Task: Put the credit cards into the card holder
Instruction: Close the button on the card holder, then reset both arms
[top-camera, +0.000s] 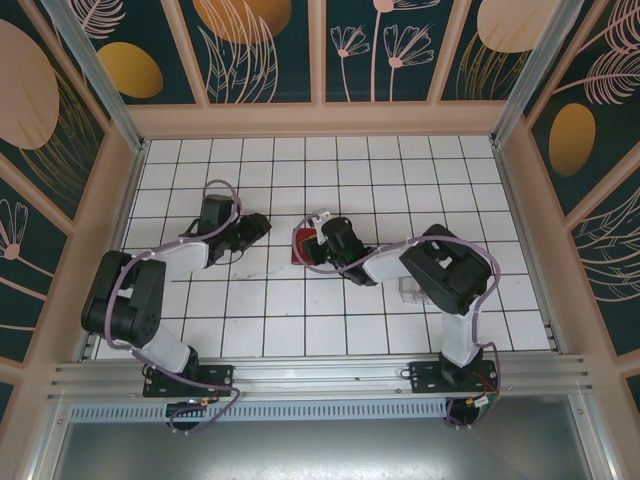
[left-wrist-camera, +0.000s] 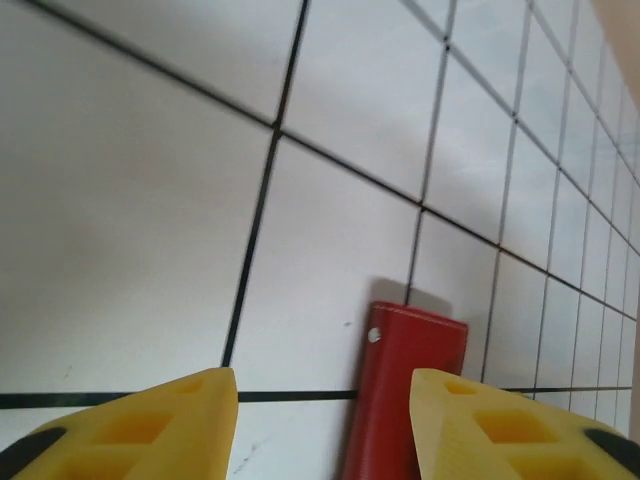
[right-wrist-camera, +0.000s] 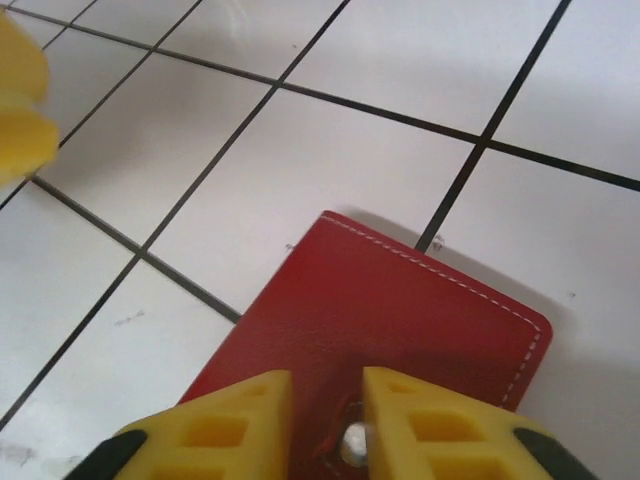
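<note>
While the red stitched folding card holder (right-wrist-camera: 400, 320) lies closed on the white tiled worktop (top-camera: 400, 320), the nearer right end effector (right-wrist-camera: 325, 395) hangs directly above it, narrowly parted, the left end effector (left-wrist-camera: 323, 388) spread beside.

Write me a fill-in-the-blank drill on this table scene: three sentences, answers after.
1. The card holder lying closed on the table is ___ in colour.
2. The table is covered in white square ___ with dark lines between them.
3. The left gripper is ___, with nothing between its fingers.

Missing words: red; tiles; open.
</note>
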